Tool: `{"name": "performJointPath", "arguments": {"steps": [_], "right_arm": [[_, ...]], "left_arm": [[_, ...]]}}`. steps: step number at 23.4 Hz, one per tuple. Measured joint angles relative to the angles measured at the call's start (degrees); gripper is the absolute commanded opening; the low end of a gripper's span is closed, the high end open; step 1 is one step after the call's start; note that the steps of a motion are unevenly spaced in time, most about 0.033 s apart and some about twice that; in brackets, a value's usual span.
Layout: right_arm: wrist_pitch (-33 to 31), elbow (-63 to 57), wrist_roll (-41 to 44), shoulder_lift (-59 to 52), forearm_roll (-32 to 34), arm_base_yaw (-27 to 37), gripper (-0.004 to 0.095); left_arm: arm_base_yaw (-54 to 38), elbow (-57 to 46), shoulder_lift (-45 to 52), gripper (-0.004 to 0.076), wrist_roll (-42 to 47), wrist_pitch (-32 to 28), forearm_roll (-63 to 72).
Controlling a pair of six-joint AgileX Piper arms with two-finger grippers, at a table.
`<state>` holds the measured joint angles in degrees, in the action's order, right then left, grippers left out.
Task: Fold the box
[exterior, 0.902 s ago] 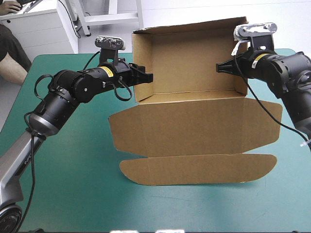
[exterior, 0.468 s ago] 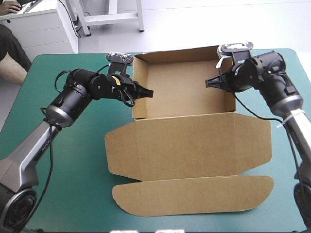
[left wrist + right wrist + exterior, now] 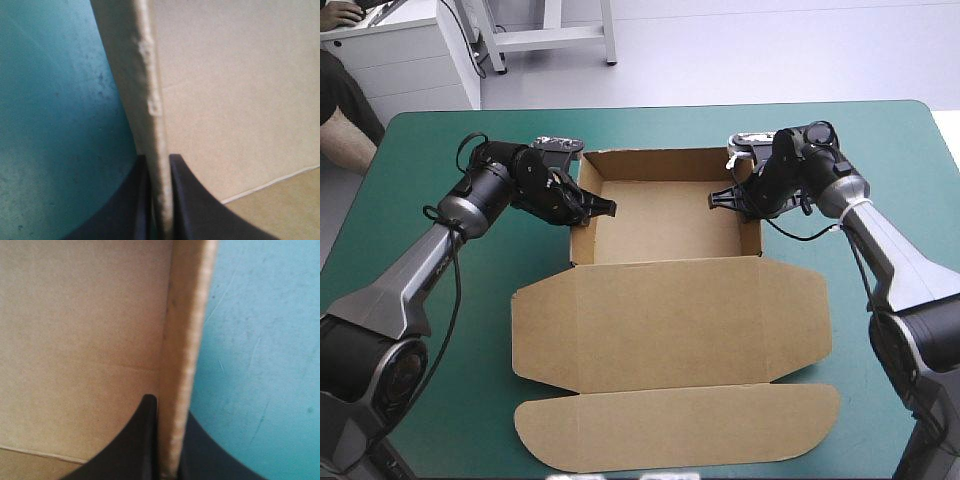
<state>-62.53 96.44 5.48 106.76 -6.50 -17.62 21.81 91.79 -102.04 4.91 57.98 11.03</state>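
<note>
While both arms have come down since the earlier frame, the box (image 3: 660, 215) now lies low on the teal-green cover (image 3: 430, 400) at the centre of the high view. Earlier its tray stood tipped up near the upper edge of the frame.

The left gripper (image 3: 603, 209) is clamped on the tray's left wall (image 3: 577, 238), with one black finger on each face of the board. The right gripper (image 3: 718, 198) pinches the right wall (image 3: 753, 238) the same way.

The lid (image 3: 670, 320) is spread flat toward the lower part of the frame and ends in a long flap (image 3: 680, 430) with rounded corners.

Both wrist views show the brown board as matte and faintly fibrous. Its cut edge is pale and slightly ragged where it runs between the left gripper's (image 3: 159, 159) fingers, and a crease line crosses the inner panel beside the right gripper (image 3: 167, 407).
</note>
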Motion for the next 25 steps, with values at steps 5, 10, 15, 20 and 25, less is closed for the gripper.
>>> {"name": "performJointPath", "arguments": {"steps": [5,10,15,20,25], "right_arm": [[-2.8,0.0,-0.3,3.6,-0.7,0.0,-0.0015],[-3.9,0.0,-1.0,3.9,-0.8,0.0,0.0091],[-6.3,0.0,-4.7,3.9,-2.2,-0.1,0.0776],[-6.7,0.0,-4.9,3.9,-3.8,-0.6,0.0901],[-7.4,0.0,-4.7,3.5,-3.5,-0.6,0.09]], "left_arm": [[-0.1,0.0,-3.9,-0.0007,-0.1,3.1,1.0],[-0.3,0.4,-5.0,-0.0004,-0.5,5.0,1.4],[-0.5,1.2,-5.4,0.0364,-3.0,5.4,2.9],[-1.4,6.2,-5.8,0.0622,-5.3,10.7,8.8],[-1.7,11.0,-5.7,0.0622,-4.9,12.4,4.8]]}}
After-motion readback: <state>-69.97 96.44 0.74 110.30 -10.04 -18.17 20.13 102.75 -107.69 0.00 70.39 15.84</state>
